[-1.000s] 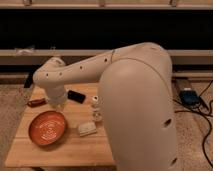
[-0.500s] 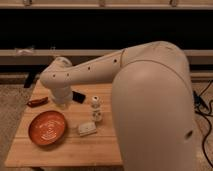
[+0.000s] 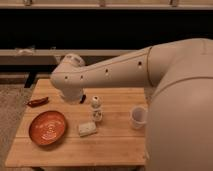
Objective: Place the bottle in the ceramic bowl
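Six objects rest on one wooden desk [image 3: 117,147], whose left, front and back edges are all in view; its right edge is hidden behind the robot's large white body. A wide strip of bare board runs along the front edge, and a second bare stretch lies along the back edge to the right of the arm. Beyond the back edge, a low ledge runs along a dark wall.

Counted from left to right:
- One flat red packet [image 3: 37,102], close to the left edge.
- One orange ceramic bowl [image 3: 48,127], in front of the red packet, near the left front corner and holding nothing.
- One small black object, behind the white packet and partly hidden by the gripper.
- One small white packet [image 3: 87,129], just to the right of the bowl.
- One small white bottle [image 3: 96,109], upright near the middle of the desk, just behind the white packet and well apart from the bowl.
- One white cup [image 3: 138,117], upright and nearest the robot's body.

The single arm [image 3: 115,70] reaches in from the right above the back of the desk. Its gripper [image 3: 82,98] hangs below the wrist, just to the left of the bottle's top. Too little of it shows to tell whether it is spread or pressed together, but it does not touch the bottle.
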You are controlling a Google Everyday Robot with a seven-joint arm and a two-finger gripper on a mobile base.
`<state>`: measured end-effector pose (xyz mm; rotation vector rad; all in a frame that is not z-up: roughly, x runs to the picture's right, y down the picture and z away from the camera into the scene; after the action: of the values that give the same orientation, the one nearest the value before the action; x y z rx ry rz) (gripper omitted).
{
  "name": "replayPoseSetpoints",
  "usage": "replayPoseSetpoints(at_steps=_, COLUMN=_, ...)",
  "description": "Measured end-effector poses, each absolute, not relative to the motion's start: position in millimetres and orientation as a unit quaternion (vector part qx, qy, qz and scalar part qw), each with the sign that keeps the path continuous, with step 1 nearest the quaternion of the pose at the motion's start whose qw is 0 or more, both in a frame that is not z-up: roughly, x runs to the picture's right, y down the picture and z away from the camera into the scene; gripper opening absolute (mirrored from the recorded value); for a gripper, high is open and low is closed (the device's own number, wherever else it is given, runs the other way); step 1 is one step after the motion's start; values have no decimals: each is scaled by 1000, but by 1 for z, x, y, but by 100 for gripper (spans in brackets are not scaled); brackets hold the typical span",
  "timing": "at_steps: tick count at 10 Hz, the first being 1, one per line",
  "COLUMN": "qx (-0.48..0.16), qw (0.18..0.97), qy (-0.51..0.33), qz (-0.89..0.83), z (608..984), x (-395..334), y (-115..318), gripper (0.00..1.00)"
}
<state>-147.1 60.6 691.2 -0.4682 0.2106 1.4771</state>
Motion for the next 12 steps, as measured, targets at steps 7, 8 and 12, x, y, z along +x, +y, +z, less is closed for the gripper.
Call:
replayPoseSetpoints(at_steps=7, qx=-177, qw=678, qy=103, qz=706, z=687, x=-96, y=64, gripper=34)
replayPoseSetpoints(at_steps=8, qx=-176, qw=675, qy=103, qz=709, z=686, x=-92, y=65, gripper=45)
replayPoseSetpoints(at_steps=12, qx=-171, qw=660, qy=107, qz=723, z=684, x=-74, y=69, gripper=80)
